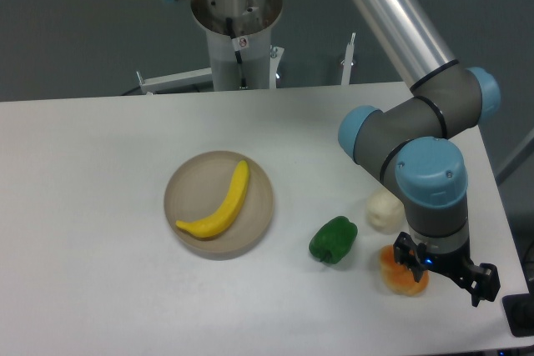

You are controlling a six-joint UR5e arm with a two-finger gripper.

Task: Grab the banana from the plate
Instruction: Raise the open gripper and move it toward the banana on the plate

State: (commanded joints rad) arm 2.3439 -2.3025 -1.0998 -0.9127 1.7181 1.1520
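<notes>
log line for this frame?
banana: on plate, untouched | tool: far from plate, over orange fruit | jaw state: open

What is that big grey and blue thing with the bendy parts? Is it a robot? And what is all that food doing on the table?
Yes, it is a robot arm. One camera looks down at the white table from the front. The arm is made of grey tubes with blue caps at the joints, so it can bend like your elbow. At its tip is the end effector, the grasping part with two fingers. It hangs over the right side of the table, well above an orange fruit. It does not seem to hold anything, and its fingers are open. A yellow banana lies on a round tan plate in the middle. Between the plate and the arm sit a green pepper and a small pale round thing, too blurry to name.
</notes>
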